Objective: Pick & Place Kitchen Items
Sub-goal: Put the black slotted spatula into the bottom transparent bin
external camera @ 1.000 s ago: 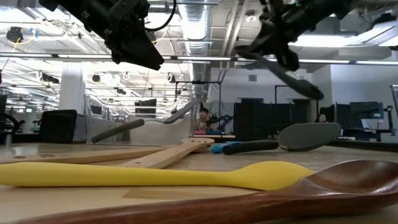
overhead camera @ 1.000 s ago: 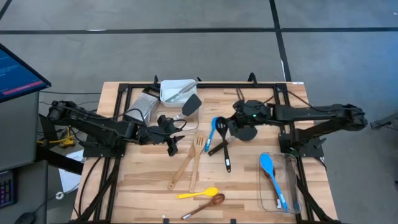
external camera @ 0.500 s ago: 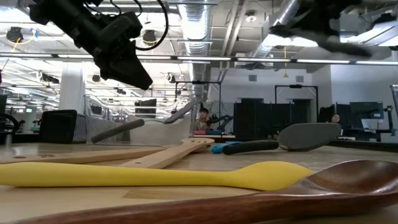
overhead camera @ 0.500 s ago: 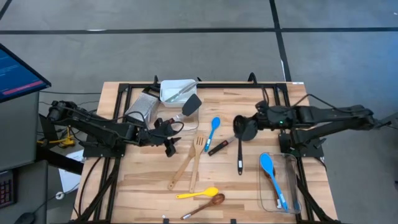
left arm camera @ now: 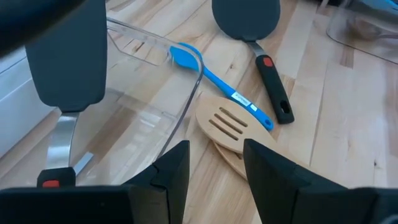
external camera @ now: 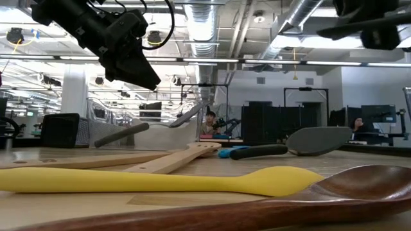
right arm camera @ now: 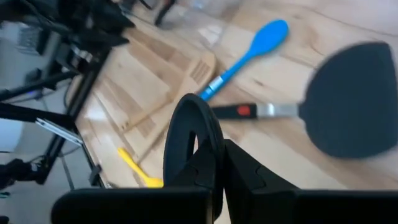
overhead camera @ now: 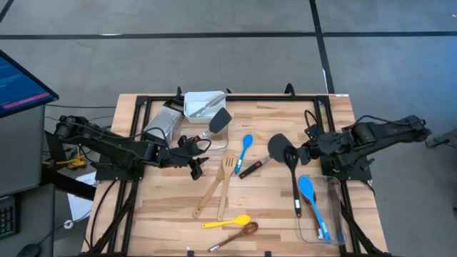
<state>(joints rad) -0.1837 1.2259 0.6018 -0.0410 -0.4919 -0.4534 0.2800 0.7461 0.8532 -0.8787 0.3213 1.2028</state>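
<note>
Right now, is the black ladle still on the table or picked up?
Picked up. The right gripper is shut on the black ladle, held in the air beside the clear tub.

Grey floor (overhead camera: 214,57) surrounds the wooden table (overhead camera: 171,207); ceiling ducts (external camera: 212,19) overhead.

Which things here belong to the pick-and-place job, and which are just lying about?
Job items: black round spoon in the right pincer; small blue silicone spoon; yellow silicone spoon; slotted wooden turner; dark wooden spoon; clear rectangular plastic tub.

Lying about: white tub; monitor.
</note>
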